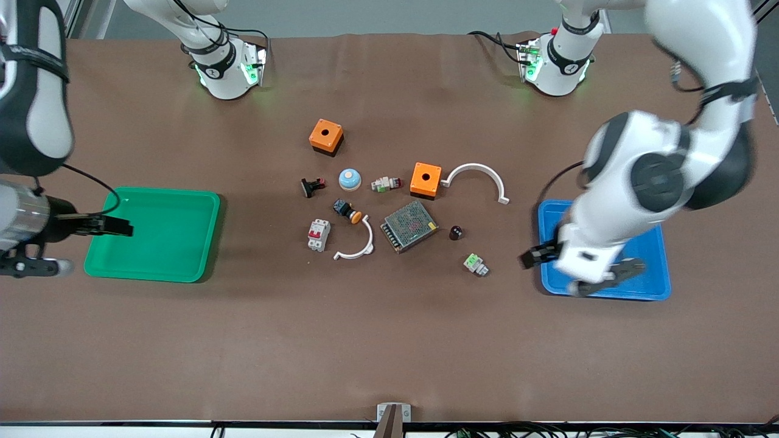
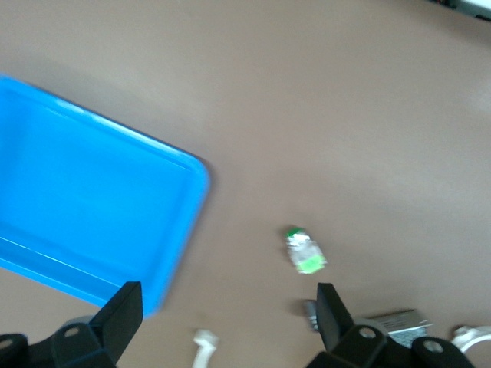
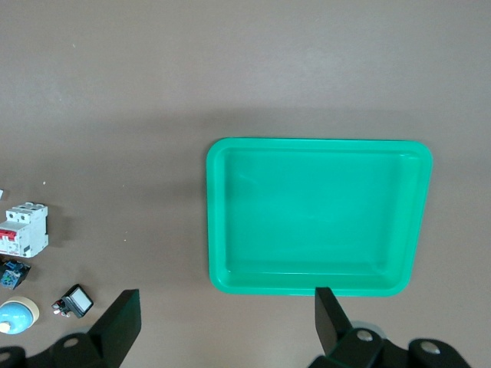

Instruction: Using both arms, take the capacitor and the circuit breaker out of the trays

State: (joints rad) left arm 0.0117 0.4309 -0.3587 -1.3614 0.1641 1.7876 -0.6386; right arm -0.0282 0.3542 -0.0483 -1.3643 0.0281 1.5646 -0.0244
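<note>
Brown tabletop [image 1: 389, 340] is carrying a cluster of parts mid-way between two trays. Capacitor [image 1: 456, 232] is sitting loose on the tabletop, just beside the metal mesh power supply [image 1: 409, 226], toward the left arm's end. Breaker [image 1: 318, 235] is sitting upright on the tabletop toward the right arm's end of the cluster, beside a white half-ring clamp [image 1: 356, 245]; nothing is touching either part.

Left tool [image 1: 578, 267] is hanging over the blue tray [image 1: 660, 286], fingers spread wide with nothing between them; its wrist view is showing the tray corner and a white-and-green connector block [image 2: 305, 251] on bare tabletop. Arm is looking blurred.

Right tool [image 1: 115, 226] is hanging over the edge of the green tray [image 1: 152, 271], fingers apart and holding nothing; its wrist view is showing the whole tray with nothing in it, plus the breaker off to one side.

Also lying in the cluster: two orange boxes [image 1: 326, 136], a pale blue dome button [image 1: 349, 179], a black button with orange cap [image 1: 348, 211], a second half-ring clamp [image 1: 478, 179].
</note>
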